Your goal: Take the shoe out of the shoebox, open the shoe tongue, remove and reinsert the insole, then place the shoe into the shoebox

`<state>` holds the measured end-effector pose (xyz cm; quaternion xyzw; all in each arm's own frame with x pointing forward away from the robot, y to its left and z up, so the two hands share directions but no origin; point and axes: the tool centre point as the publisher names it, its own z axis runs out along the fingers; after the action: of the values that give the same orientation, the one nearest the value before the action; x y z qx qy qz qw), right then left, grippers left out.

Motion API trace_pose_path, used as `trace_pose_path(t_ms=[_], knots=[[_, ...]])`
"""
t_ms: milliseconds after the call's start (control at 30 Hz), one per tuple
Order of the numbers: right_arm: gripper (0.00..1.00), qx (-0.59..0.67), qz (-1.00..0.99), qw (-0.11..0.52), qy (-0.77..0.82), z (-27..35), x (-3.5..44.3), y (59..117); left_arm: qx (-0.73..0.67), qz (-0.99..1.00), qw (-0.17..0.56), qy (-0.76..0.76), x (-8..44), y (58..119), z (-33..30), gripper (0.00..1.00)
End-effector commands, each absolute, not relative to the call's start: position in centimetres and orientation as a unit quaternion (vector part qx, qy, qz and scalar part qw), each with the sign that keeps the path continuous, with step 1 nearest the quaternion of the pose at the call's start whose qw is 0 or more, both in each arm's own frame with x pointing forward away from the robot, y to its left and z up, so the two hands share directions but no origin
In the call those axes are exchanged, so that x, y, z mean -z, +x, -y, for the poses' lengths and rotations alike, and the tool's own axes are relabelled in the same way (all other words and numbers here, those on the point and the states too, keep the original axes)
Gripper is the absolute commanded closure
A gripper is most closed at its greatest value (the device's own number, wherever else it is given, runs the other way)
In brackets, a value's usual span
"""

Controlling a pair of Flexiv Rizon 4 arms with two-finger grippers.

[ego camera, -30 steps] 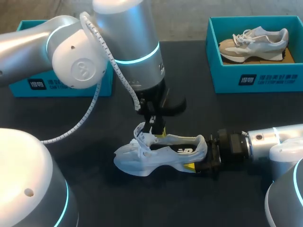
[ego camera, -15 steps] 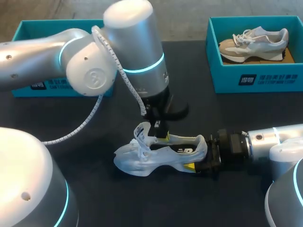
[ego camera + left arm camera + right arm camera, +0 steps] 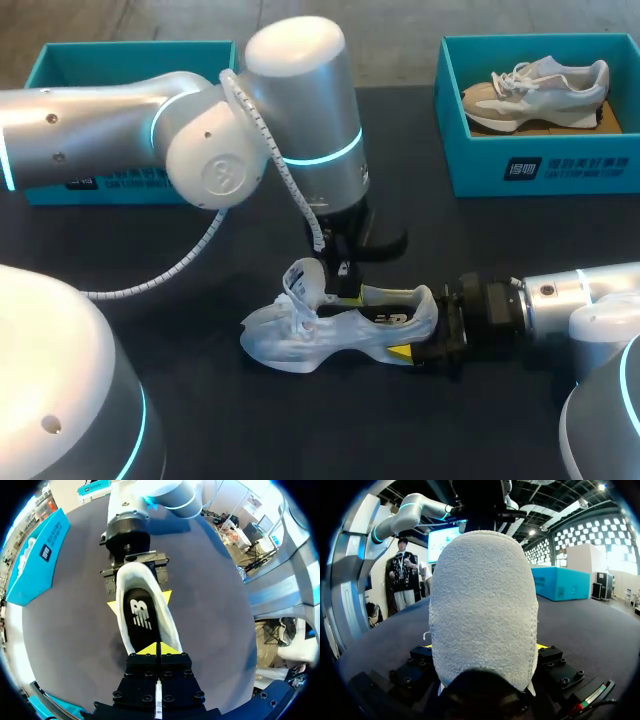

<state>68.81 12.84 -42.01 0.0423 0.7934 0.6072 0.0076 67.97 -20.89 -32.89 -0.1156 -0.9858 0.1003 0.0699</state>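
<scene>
A white mesh sneaker [image 3: 340, 325] lies on its sole near the front middle of the dark table [image 3: 520, 240], its black insole [image 3: 141, 617] in place. The right gripper [image 3: 420, 340] clamps the heel from both sides. The left gripper [image 3: 158, 649] hangs over the shoe's mouth, tips pressed together; whether they pinch anything cannot be told. A teal cardboard shoebox [image 3: 60, 60] sits at the far left corner.

The left jaws, yellow tips pressed together, sit at the near rim of the white shoe's [image 3: 136, 572] opening, just short of its black insole [image 3: 137, 637]. The right jaws clamp the shoe's far end from both sides. A blue shoebox [image 3: 36, 557] stands well off to one side on the dark surface [image 3: 210, 605].
</scene>
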Motion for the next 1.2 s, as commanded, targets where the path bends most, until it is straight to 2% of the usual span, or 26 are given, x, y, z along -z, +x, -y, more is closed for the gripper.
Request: trace_pose_path(t_ms=[33,1133,1167,1200], knots=[[1.00,-0.605,-0.795,0.007,0.043,-12.9,42.0,68.8,-0.090,0.986,0.084,-0.108,34.4,68.8,21.9,1.00],[1.00,-0.605,-0.795,0.007,0.043,-12.9,42.0,68.8,-0.056,0.984,0.122,-0.113,38.2,65.7,19.9,1.00],[1.00,-0.605,-0.795,0.007,0.043,-12.9,42.0,68.8,-0.058,0.984,0.123,-0.114,38.2,65.7,19.9,0.96],[1.00,-0.605,-0.795,0.007,0.043,-12.9,42.0,68.8,-0.059,0.984,0.123,-0.114,38.2,65.7,20.0,0.75]])
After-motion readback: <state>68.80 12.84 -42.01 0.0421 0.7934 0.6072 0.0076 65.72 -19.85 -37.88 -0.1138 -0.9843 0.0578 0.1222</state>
